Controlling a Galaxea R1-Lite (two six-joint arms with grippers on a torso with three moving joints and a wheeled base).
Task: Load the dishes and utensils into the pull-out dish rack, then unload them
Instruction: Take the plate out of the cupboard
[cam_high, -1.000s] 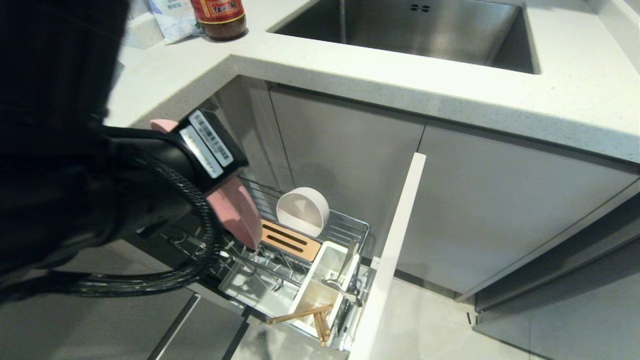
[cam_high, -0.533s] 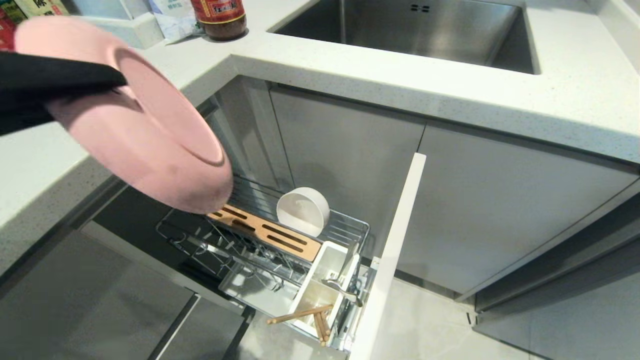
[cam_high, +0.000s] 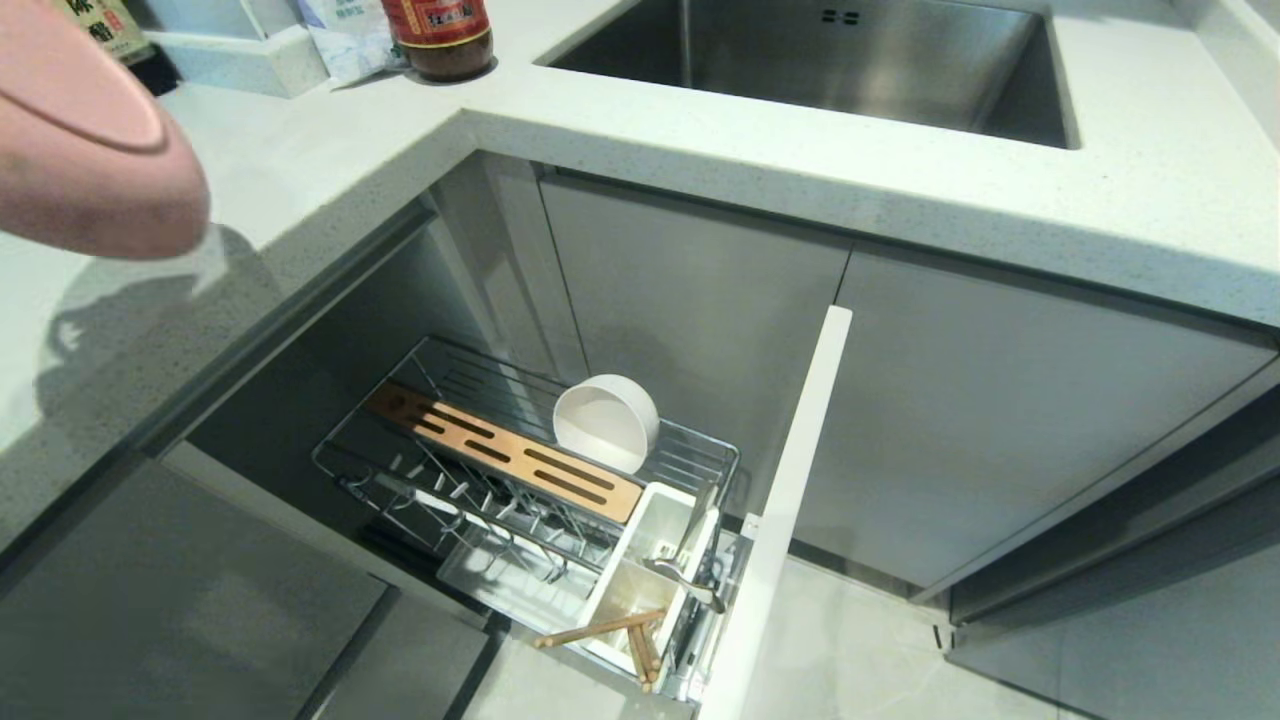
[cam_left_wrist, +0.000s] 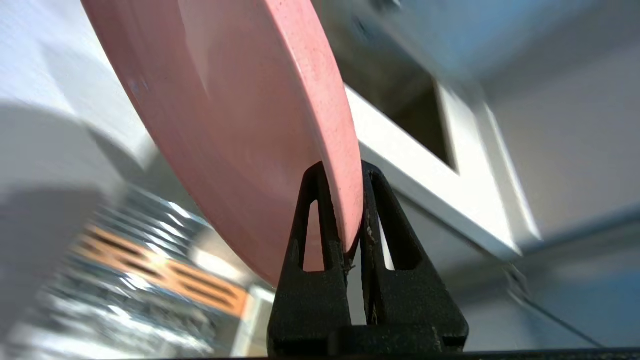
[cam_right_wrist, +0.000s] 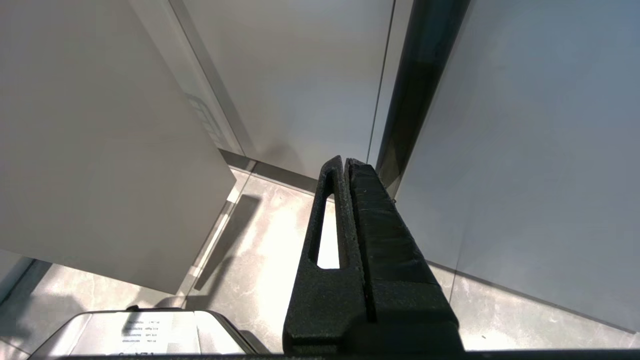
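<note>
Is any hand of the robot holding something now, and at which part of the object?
The left hand holds the pink plate, pinching its rim between the two fingers. The right hand is shut and holds nothing.

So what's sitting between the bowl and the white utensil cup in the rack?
In the head view, the end of the wooden strip lies between bowl and utensil cup.

Pink plate (cam_left_wrist: 240, 115), rim pinched between the two black fingers (cam_left_wrist: 320, 235) of the left gripper (cam_left_wrist: 345, 172), held above the blurred wire rack (cam_left_wrist: 125, 270) with its wooden strip (cam_left_wrist: 170, 272).
</note>
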